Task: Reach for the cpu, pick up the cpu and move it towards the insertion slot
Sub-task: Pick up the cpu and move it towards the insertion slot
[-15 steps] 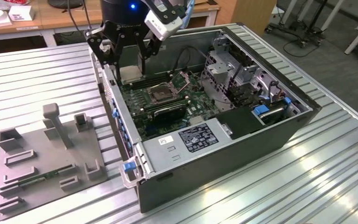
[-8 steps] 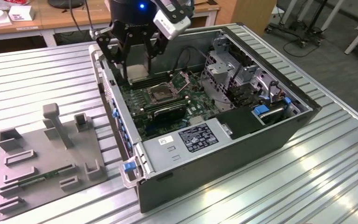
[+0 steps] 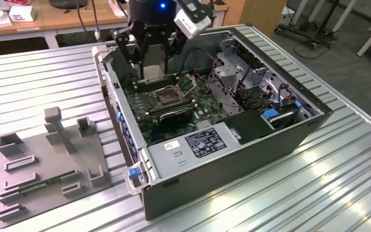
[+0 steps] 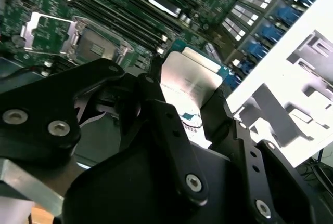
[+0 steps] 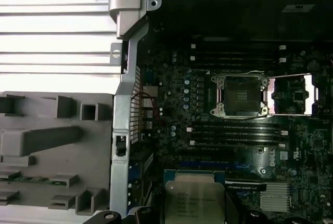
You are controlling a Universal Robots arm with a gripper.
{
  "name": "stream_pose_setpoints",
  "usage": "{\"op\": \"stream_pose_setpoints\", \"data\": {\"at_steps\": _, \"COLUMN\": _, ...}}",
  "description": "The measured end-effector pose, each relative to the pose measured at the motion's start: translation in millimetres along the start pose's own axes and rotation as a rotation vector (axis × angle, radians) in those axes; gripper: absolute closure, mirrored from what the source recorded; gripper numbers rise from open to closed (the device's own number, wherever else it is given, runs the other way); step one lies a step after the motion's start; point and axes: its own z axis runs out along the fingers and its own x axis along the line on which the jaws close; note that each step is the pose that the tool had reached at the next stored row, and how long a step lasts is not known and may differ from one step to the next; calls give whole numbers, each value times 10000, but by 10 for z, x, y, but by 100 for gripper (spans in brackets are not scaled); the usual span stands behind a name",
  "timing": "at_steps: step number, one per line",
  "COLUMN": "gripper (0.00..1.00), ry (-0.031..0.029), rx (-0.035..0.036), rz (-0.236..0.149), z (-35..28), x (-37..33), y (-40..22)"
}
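Observation:
My gripper hangs over the far end of the open computer case and is shut on the cpu, a flat square chip with a silvery top. In the second wrist view the cpu sits clamped between the two black fingers, held above the board. In the first wrist view the cpu is some way off from the insertion slot, whose silver frame lies open around a dark centre. In the exterior view the insertion slot lies on the green board just in front of the gripper.
The case walls and a drive cage surround the board. Long black memory slots run beside the socket. A grey plastic holder with a green memory stick lies on the slatted metal table, at the exterior view's left.

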Motion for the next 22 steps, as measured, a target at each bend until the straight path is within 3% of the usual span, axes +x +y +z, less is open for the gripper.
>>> {"op": "stream_pose_setpoints", "data": {"at_steps": 8, "gripper": 46, "ry": -1, "rx": -1, "rz": 0, "z": 12, "x": -288, "y": -6}}
{"op": "stream_pose_setpoints", "data": {"at_steps": 9, "gripper": 46, "ry": -1, "rx": -1, "rz": -2, "z": 16, "x": -384, "y": -8}}
{"op": "stream_pose_setpoints", "data": {"at_steps": 13, "gripper": 46, "ry": -1, "rx": -1, "rz": -2, "z": 21, "x": -522, "y": -11}}
{"op": "stream_pose_setpoints", "data": {"at_steps": 16, "gripper": 46, "ry": -1, "rx": -1, "rz": 0, "z": 25, "x": -586, "y": -13}}
{"op": "stream_pose_setpoints", "data": {"at_steps": 22, "gripper": 46, "ry": -1, "rx": -1, "rz": -1, "z": 25, "x": -595, "y": -13}}
